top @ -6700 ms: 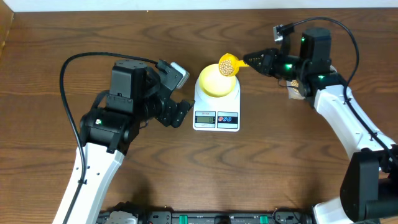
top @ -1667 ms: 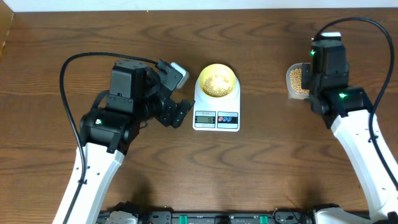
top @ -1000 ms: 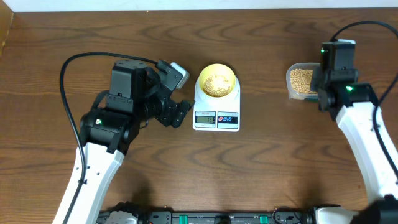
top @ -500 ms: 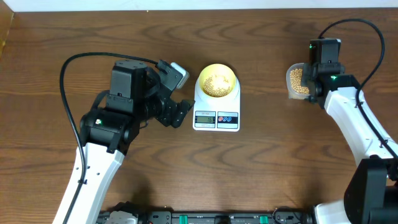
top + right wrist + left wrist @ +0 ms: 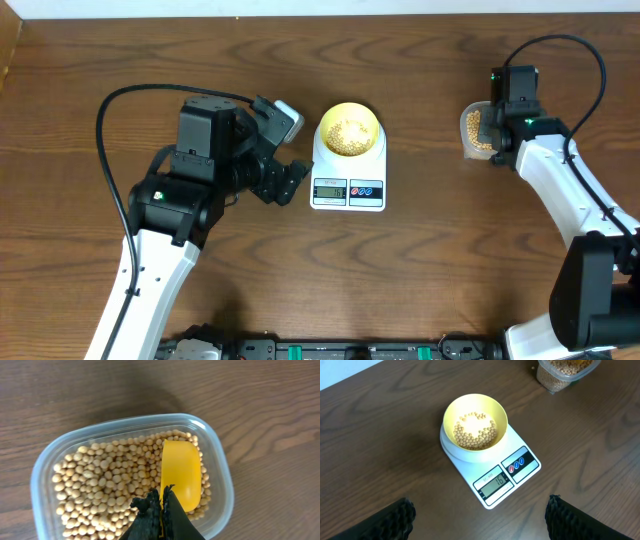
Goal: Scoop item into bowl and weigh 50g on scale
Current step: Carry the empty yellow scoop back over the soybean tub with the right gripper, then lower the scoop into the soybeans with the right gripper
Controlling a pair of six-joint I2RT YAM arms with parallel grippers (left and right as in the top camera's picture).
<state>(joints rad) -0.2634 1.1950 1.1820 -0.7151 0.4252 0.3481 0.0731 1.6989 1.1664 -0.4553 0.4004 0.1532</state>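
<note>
**Scoop down in the tub, bowl waiting on the scale to its left.**

Your left gripper (image 5: 290, 150) hangs spread and empty just left of the scale (image 5: 348, 175). It is the nearer arm to the bowl (image 5: 349, 128), which sits on the platform holding a shallow layer of beans (image 5: 475, 432). Far right, your right gripper (image 5: 161, 505) is pinching the scoop (image 5: 181, 472). The scoop runs straight out from the fingers, its cup resting on the beans in the tub (image 5: 42, 467). From that claw the bowl lies well off to the left.

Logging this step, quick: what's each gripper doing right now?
Left gripper: open, holding nothing.
Right gripper: closed on the yellow scoop.
</note>
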